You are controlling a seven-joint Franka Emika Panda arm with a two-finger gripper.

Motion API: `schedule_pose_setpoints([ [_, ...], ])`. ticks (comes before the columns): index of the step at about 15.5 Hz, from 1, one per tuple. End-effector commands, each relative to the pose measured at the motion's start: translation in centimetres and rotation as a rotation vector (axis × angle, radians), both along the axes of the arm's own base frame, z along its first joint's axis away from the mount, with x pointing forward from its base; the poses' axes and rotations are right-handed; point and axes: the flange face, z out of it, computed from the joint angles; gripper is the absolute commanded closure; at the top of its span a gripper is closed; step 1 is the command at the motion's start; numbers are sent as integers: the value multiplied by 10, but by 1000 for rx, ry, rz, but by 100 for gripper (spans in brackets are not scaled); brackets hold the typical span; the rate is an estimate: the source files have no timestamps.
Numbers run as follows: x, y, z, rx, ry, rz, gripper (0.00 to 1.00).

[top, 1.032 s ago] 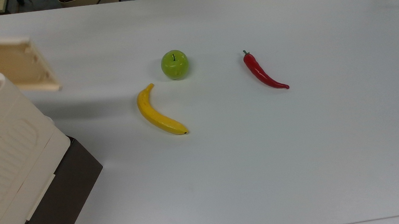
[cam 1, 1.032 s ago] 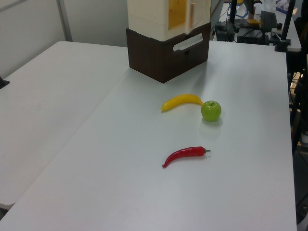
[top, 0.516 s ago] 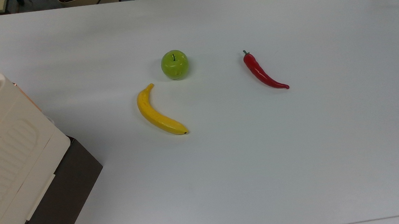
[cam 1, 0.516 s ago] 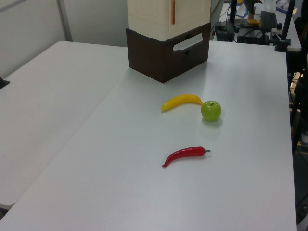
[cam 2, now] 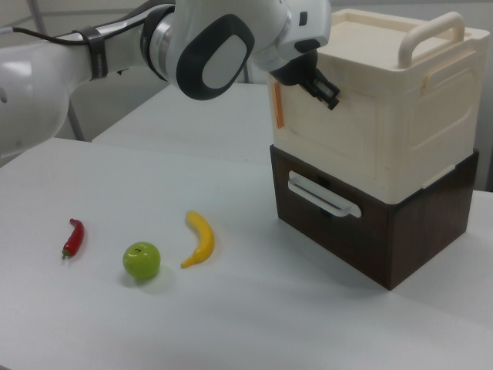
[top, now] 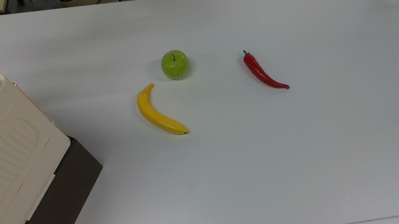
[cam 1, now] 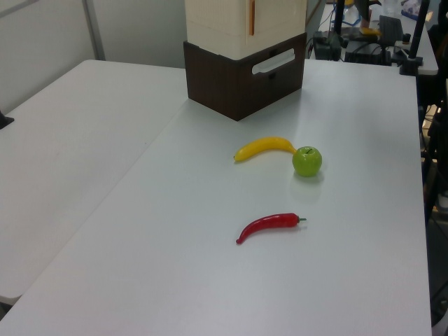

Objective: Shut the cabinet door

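Observation:
The cream cabinet (cam 2: pixel 420 116) stands on a dark brown base (cam 2: pixel 385 239) at the right view's right. It is also at the top view's left edge as the cabinet (top: pixel 4 150) and at the left view's top as the cabinet (cam 1: pixel 213 21). The cabinet door (cam 2: pixel 331 146) lies nearly flush with the body. A thin orange strip (cam 2: pixel 277 104) shows along its left edge. My gripper (cam 2: pixel 323 86) sits against the door's upper face, with the arm reaching in from the right view's left.
On the white table (top: pixel 297 154) lie a yellow banana (top: pixel 158 113), a green apple (top: pixel 174 64) and a red chilli (top: pixel 263 72), all to the right of the cabinet in the top view. The brown base has a white drawer handle (cam 2: pixel 323 195).
One second ago the door stood swung out from the cabinet. By half a second ago it had swung in against the body, and nothing has moved since.

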Motion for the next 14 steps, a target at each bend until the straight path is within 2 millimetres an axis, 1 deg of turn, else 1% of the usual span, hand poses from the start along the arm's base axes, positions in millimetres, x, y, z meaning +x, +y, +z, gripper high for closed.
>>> schedule_pose_setpoints([
  [1, 0, 3, 4, 8, -50, -16, 100],
  [5, 0, 3, 4, 6, -48, -15, 100],
  [7, -1, 4, 0, -2, -25, -3, 100],
  [8, 0, 9, -6, -3, -10, 5, 100],
  [9, 1, 19, -14, 7, 14, 21, 100],
  [10, 0, 29, -15, 11, 44, 38, 100],
  [12, -5, 50, -13, 12, 141, 77, 100],
  [14, -12, 75, -8, 25, 228, 118, 100],
])
